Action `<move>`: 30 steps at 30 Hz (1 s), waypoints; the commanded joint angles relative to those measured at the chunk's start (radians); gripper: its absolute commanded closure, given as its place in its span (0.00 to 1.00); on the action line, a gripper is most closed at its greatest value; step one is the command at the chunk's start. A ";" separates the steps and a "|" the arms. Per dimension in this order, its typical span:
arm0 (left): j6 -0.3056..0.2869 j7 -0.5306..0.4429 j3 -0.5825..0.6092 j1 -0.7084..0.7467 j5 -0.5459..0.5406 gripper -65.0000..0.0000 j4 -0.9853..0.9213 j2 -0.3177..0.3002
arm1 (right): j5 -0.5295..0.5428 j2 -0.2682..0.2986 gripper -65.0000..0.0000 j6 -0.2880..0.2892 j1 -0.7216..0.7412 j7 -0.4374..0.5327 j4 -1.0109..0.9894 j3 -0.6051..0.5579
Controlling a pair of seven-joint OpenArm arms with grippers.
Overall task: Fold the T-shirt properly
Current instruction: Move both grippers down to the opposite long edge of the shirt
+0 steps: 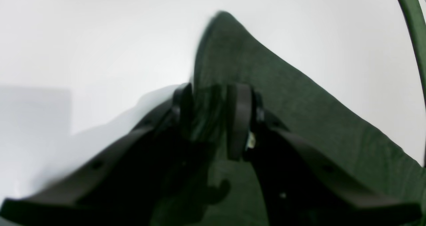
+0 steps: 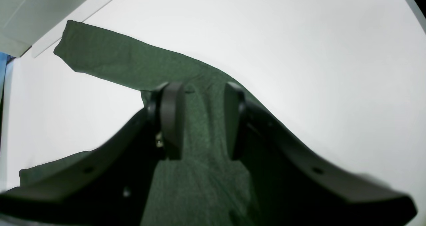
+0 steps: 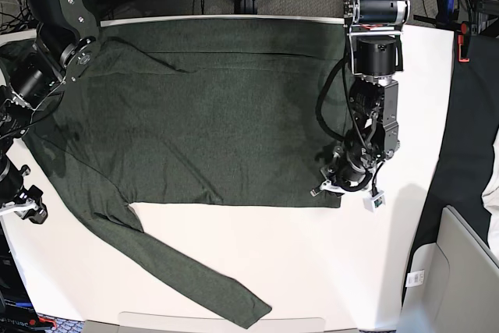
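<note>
Shows the T-shirt (image 3: 203, 115) spread flat, dark olive green and plain, over most of the far and middle part of the white table (image 3: 351, 271), with its upper edge along the far rim. Shows one long sleeve (image 3: 179, 271) running slantwise from the body's near left corner towards the near edge of the table, cuff end close to that edge. Finds the left gripper (image 1: 209, 119) lowered onto the body's near corner on the base view's right side (image 3: 347, 181), touching or just above the cloth there. From the left wrist, gives a blurred look at two black fingers (image 1: 238, 119) standing somewhat apart, with dark green cloth in the gap and a pointed tongue of shirt reaching beyond them over the table; cannot tell whether pinched on the cloth or merely straddling it. Finds the right gripper (image 2: 203, 119) over the shirt as well, jaws plainly parted, flat green knit visible between and under the pads (image 2: 171, 119). From the right wrist, shows the sleeve (image 2: 126, 66) stretching away to the upper left, its end near the table's edge. Places the right arm (image 3: 58, 29) at the left side of the base view, by the shirt's near left corner
</note>
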 commanded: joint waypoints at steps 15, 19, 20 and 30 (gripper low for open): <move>-0.028 0.010 0.006 -0.009 -0.006 0.98 0.028 0.002 | -0.002 -0.003 0.72 0.009 0.033 0.023 0.015 -0.002; -0.108 0.010 0.001 0.008 -0.005 0.99 0.062 -0.001 | -0.002 -0.002 0.72 0.009 0.030 0.023 0.015 -0.002; -0.108 0.010 -0.001 0.020 -0.005 0.99 0.084 -0.003 | -0.004 0.000 0.72 0.009 0.027 0.023 0.015 -0.002; -0.108 0.093 -0.002 0.156 -0.005 0.99 0.409 -0.027 | -0.143 0.000 0.72 0.009 0.027 0.023 0.016 -0.002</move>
